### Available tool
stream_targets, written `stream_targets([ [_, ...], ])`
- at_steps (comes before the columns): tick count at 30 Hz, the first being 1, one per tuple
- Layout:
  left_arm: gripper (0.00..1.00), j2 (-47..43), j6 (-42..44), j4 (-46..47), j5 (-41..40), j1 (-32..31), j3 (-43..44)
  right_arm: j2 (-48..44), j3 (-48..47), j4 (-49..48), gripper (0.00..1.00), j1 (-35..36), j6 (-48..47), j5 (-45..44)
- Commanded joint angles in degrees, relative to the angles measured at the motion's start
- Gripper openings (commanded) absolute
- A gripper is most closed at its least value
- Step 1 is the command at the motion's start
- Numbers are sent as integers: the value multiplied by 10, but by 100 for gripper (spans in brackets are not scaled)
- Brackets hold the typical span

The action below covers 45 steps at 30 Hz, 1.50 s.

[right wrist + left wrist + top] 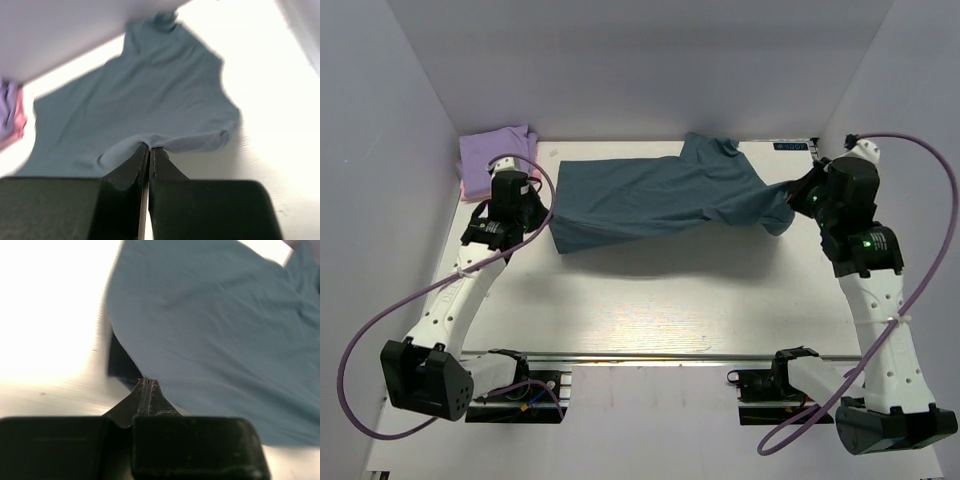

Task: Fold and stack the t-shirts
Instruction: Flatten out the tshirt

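Teal t-shirt [660,195] stretches between pinching left fingers [137,401] and right fingers [161,164].

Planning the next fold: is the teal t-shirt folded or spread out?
Spread out. The teal t-shirt stretches wide between the left gripper and right gripper, each shut on an edge.

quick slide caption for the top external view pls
Left gripper and right gripper pinch opposite ends of the teal-blue t-shirt, spread over the table; a folded lavender t-shirt lies far left.
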State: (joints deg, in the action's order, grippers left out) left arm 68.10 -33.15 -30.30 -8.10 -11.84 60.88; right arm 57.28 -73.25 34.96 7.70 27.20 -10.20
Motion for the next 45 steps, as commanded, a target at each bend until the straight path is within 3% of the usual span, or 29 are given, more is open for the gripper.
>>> stream_targets([
  [1,0,-38,-16,-25,-72,2,28,-7,-65,2,0,-3,-4,-113],
  [8,0,-75,-16,-62,-159,2,80,33,-175,8,0,-5,-53,-208],
  [14,0,-96,25,-13,-106,2,155,57,-273,-13,0,-4,-97,-153],
  [22,0,-109,80,-30,-90,2,295,54,-381,-26,0,-3,-146,-154],
  [28,0,-132,99,-48,-67,-3,343,7,-393,-52,0,-2,-169,-134],
  [31,0,-146,86,-39,-30,-3,281,-14,-358,-43,0,-2,-160,-100],
  [35,0,-105,78,-27,87,-3,217,-42,-233,-52,0,-2,-127,-94],
  [37,25,-74,73,3,185,-8,170,-48,-190,-72,0,-3,-102,-104],
  [39,57,-11,73,32,247,-8,144,-56,-121,-87,0,-2,-72,-103],
  [40,98,13,84,47,271,-8,131,-56,-107,-107,0,-3,-73,-94],
  [41,100,36,90,47,310,-8,131,-54,-96,-107,0,-2,-71,-84],
  [45,100,127,102,30,310,-13,124,-7,-19,-68,0,-4,-43,-96],
])
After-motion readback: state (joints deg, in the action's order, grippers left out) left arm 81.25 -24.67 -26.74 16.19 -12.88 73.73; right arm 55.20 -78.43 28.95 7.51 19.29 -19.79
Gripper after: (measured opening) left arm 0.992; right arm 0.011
